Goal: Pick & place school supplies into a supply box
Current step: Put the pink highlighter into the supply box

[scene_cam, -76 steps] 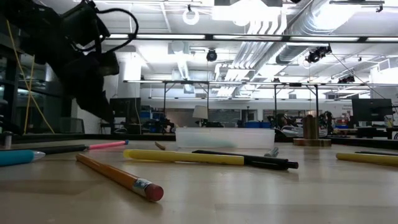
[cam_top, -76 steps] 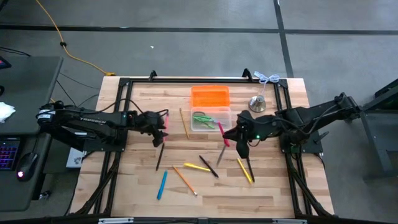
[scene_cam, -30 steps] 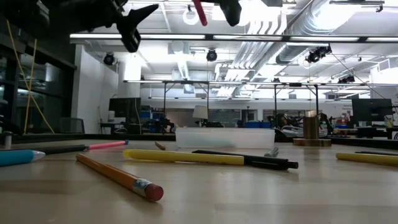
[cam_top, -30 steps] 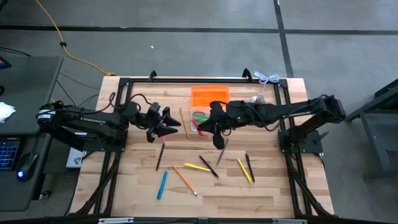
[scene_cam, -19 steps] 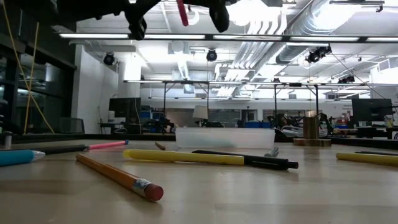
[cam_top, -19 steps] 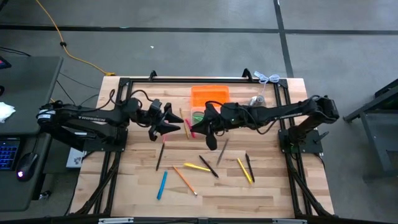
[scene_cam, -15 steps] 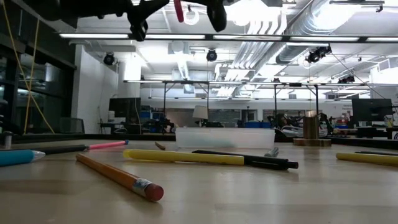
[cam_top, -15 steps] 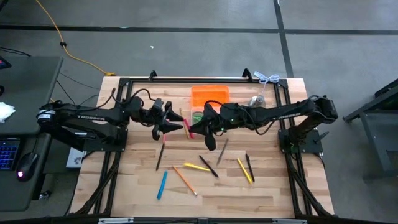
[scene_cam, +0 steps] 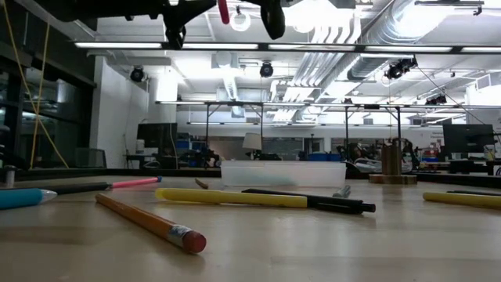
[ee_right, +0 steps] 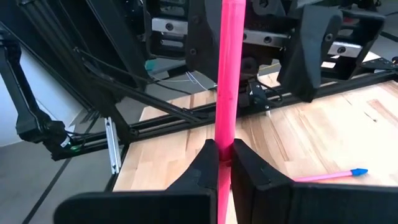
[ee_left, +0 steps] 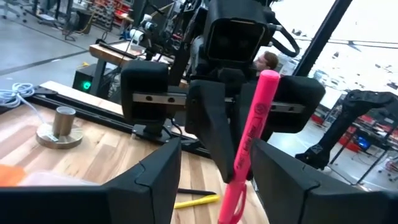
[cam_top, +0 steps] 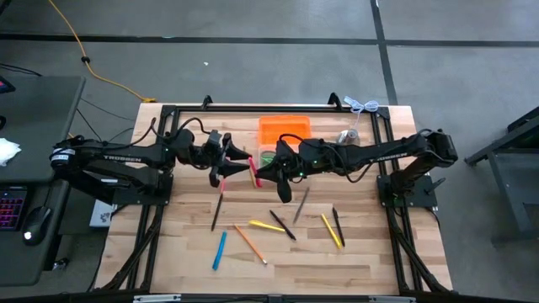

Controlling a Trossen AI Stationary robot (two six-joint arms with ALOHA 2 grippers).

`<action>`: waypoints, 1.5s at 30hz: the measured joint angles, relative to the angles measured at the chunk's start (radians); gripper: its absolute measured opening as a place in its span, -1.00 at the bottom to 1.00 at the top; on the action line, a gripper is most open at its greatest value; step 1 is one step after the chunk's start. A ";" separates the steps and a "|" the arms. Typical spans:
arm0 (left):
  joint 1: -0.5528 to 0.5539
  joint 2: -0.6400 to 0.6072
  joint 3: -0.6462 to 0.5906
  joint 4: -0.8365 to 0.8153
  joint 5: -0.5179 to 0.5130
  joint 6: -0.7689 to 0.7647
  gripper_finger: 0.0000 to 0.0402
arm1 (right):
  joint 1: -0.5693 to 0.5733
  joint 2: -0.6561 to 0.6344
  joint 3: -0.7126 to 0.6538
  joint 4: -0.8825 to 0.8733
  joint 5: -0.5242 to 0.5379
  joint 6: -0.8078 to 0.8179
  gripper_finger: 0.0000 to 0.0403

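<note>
My right gripper [cam_top: 263, 172] is shut on a pink pen [cam_top: 255, 174] high above the table, left of the clear supply box [scene_cam: 283, 173]. That tub stands on its base, green-handled scissors [cam_top: 269, 156] inside it, the orange lid [cam_top: 284, 129] behind it. My left gripper [cam_top: 246, 165] faces it, open. Its fingers [ee_left: 155, 180] stand on either side of the pen [ee_left: 249, 155] without touching. Several pens and pencils lie flat on the table, among them a yellow one [cam_top: 267, 225], a blue one [cam_top: 220, 250] and an orange pencil [scene_cam: 149, 223]. My right gripper pinches the pink pen's barrel [ee_right: 224, 134] between its two fingers. It comes level from the table's right side, fingers across the pen. The pen is lifted clear and stands close to upright, its upper length [ee_right: 231, 37] reaching up past the fingers.
A silver bell-shaped object [cam_top: 349, 138] stands right of the lid. A black frame rail [cam_top: 269, 108] runs along the far edge. A second pink pen [ee_right: 329, 176] lies on the boards below the left arm. Bare wood shows along the near edge [cam_top: 278, 273].
My right gripper has carried the pink pen toward the table's left, away from above the tub. My left gripper has moved toward the right to meet it, and the pen now stands between its open fingers. The things on the table have not moved.
</note>
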 joint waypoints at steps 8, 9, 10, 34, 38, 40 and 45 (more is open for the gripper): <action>0.000 0.000 0.000 0.007 -0.024 0.000 0.11 | 0.000 0.000 0.000 0.016 0.025 0.001 -1.00; 0.000 0.000 0.000 0.011 -0.028 0.000 0.11 | 0.000 0.000 0.000 0.018 0.027 0.000 -1.00; 0.000 0.000 0.000 0.017 -0.029 0.000 0.11 | -0.002 0.000 0.000 0.020 0.027 0.000 -1.00; 0.000 0.005 0.000 0.026 -0.047 -0.001 0.11 | -0.053 0.048 0.000 0.085 -0.004 0.020 -1.00; 0.000 0.024 0.000 0.020 -0.061 -0.001 0.11 | -0.060 0.054 0.000 0.097 -0.018 0.023 -1.00; 0.000 0.034 0.000 0.027 -0.062 -0.001 0.11 | -0.060 0.055 0.000 0.097 -0.020 0.023 -1.00; 0.000 0.038 0.000 0.027 -0.063 0.003 0.01 | -0.060 0.055 0.000 0.095 -0.021 0.023 -1.00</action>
